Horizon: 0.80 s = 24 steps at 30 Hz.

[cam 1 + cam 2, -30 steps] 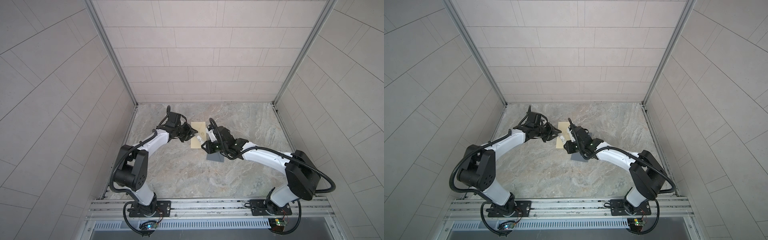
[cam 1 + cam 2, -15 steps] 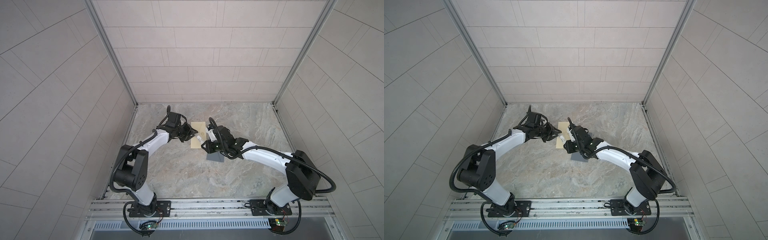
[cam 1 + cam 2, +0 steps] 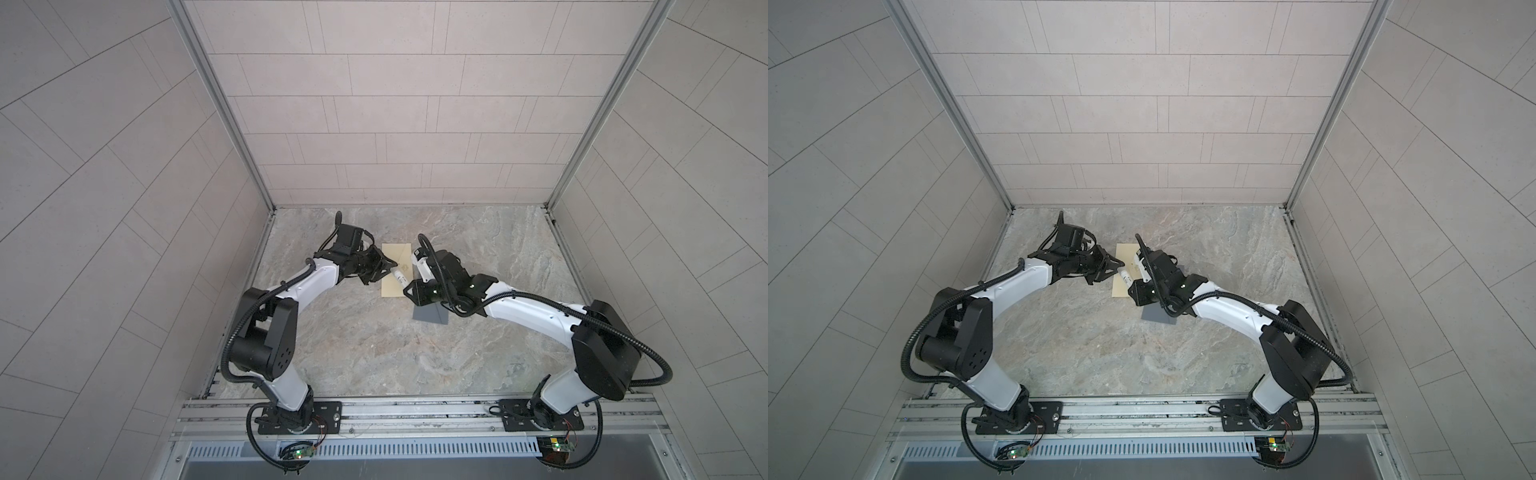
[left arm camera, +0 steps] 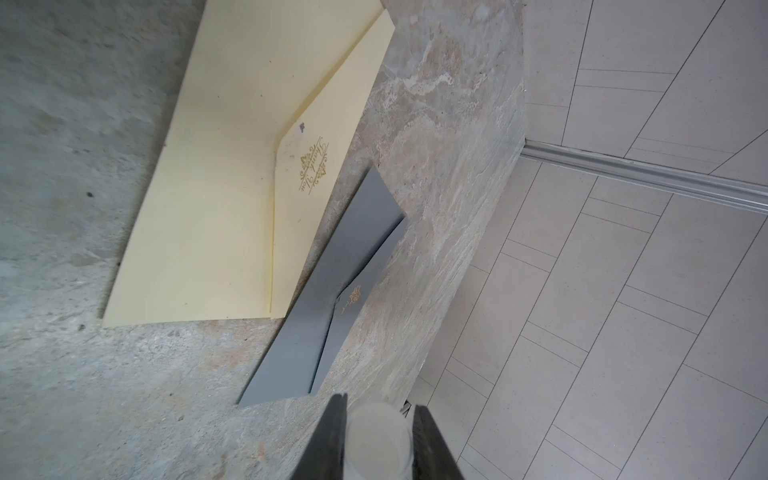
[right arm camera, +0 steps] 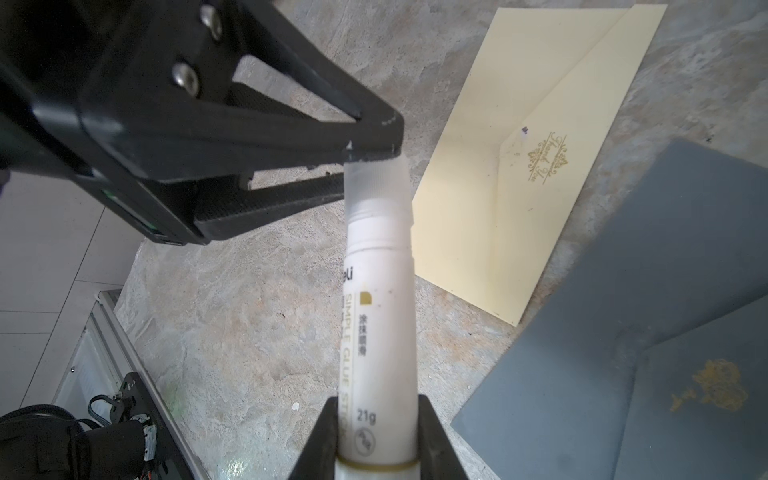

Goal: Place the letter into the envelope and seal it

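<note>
Holding position, checking both top views against a second ago: I am seeing no visible shift in either arm or in the paper on the table (image 3: 374, 353).

Right gripper (image 5: 376, 415): jaws are clamping the lower body of the white glue stick (image 5: 380, 291). The stick is pointing away from the wrist toward the other arm, raised off the table.

Left gripper (image 5: 368, 168): fingers are pinching the translucent cap (image 5: 376, 183) at the far end of the stick. In the left wrist view the cap is sitting squarely between the two black fingers (image 4: 332, 436). The cap is on the stick; I am not seeing any gap at the joint. Compared with the earlier frames, the two grippers are meeting over the same spot, at the near left edge of the envelope.

Cream envelope (image 3: 397, 253): lying flat mid-table, partly under the two grippers, flap side up with the gold print showing. The flap is folded down over the body. I cannot tell whether it is stuck, nor whether a letter is inside.

Grey envelope (image 3: 430, 316): lying flat just beside the cream one's near corner, under the right wrist. I cannot tell whether the two are touching.
</note>
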### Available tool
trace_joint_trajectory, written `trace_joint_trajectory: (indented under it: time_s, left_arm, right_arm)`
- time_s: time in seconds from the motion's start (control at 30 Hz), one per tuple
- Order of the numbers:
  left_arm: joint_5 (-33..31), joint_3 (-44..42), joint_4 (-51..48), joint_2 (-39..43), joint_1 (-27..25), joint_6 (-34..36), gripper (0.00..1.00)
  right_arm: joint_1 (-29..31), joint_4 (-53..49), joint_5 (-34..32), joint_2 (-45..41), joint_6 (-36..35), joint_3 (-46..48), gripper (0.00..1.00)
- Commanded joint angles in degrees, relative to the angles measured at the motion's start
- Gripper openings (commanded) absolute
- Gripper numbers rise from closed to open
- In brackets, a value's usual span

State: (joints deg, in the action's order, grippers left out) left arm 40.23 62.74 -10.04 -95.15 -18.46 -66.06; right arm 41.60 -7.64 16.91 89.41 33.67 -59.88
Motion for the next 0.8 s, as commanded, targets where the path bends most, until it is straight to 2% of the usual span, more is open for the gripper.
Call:
trace_joint_trajectory:
  time_s: [0.0,0.33,0.77]
  left_arm:
    - [2.0,0.8,0.7,-0.7,-0.7,-1.0,0.11]
    - [2.7,0.5,1.4,-0.9,-0.8,-1.7,0.11]
    - [2.7,-0.2,2.7,-0.9,-2.5,-2.6,0.11]
  right_arm:
    - [-0.5,3.2,-1.3,0.6,0.3,-1.4,0.0]
    - [-0.5,4.1,-2.1,0.5,0.3,-2.0,0.0]
    - [-0.9,5.1,-5.2,5.5,-0.1,-5.8,0.0]
